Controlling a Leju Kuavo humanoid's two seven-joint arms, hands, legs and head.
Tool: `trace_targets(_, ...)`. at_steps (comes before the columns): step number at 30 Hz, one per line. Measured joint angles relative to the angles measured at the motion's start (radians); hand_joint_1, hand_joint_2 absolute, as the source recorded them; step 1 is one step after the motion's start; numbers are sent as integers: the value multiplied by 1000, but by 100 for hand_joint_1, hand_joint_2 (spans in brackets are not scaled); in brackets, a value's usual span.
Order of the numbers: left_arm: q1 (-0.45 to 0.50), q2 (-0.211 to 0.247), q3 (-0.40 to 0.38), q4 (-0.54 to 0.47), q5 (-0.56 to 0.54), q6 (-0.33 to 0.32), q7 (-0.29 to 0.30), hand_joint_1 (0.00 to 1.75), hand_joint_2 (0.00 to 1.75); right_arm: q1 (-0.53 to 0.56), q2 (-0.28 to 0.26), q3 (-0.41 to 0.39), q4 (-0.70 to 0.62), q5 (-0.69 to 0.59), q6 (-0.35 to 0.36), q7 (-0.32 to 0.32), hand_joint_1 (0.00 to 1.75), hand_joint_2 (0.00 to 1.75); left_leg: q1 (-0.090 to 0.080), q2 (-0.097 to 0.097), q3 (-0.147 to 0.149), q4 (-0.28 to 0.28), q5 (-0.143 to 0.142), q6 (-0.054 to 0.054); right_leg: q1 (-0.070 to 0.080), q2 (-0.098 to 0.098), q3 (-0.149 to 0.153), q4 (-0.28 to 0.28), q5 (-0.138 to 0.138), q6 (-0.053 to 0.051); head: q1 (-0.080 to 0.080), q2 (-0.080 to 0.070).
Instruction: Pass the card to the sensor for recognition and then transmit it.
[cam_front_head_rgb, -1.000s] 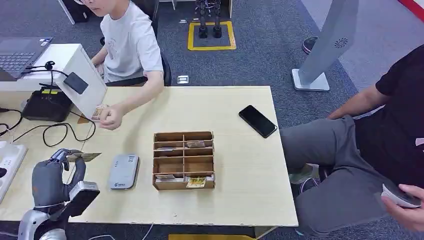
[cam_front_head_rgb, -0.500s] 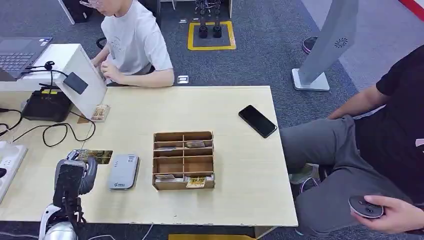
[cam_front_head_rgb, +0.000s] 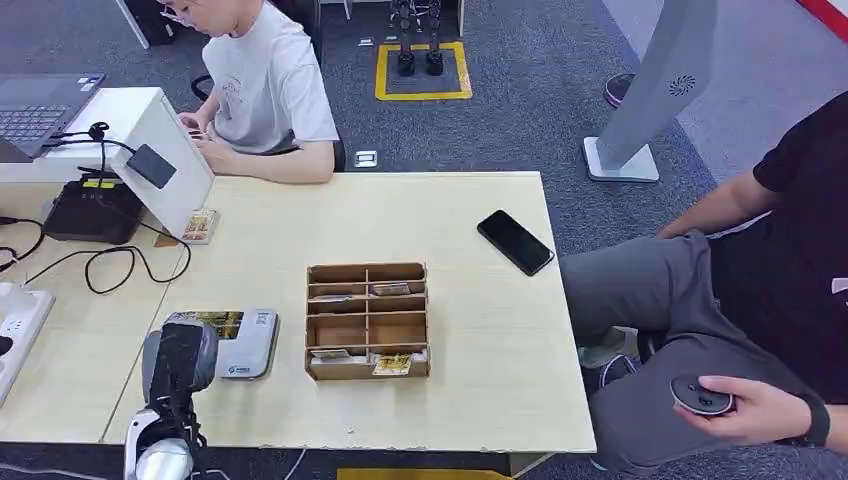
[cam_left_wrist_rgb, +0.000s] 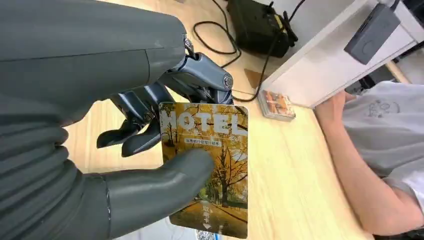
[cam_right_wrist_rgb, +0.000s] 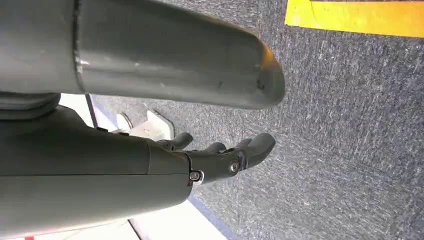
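Wooden table (cam_front_head_rgb: 480, 330): left hand (cam_left_wrist_rgb: 150, 150) grips card (cam_left_wrist_rgb: 212, 165) over sensor (cam_front_head_rgb: 250, 345); right hand (cam_right_wrist_rgb: 220, 155) hangs loose.

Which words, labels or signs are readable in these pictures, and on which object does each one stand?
"HOTEL": large white letters on the card that the left hand holds.
Card, small white strip under "HOTEL": Chinese characters, too small to read.
Card, far end: white characters with an arrow, blurred.
Grey sensor: small logo, unreadable.
Cards in the wooden box: print too small.
Grey stand on the floor: round swirl sign, no words.
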Motion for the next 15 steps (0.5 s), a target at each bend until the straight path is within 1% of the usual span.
trace_targets(4,-10,-16,-18,36,5,2,0,175,175,0,0,0,0,3,0,5,0,0,0,0,0,0,0,0,0,0,0,0,0,0,0,0)
trace_targets(10,-21,-40,-43,69,64,-2,-13,175,175,0,0,0,0,3,0,7,0,0,0,0,0,0,0,0,0,0,0,0,0,0,0,0)
trace_targets(15,-39,-52,-68,100,14,45,-13,175,175,-1,0,0,0,7,2,7,0,0,0,0,0,0,0,0,0,0,0,0,0,0,0,0)
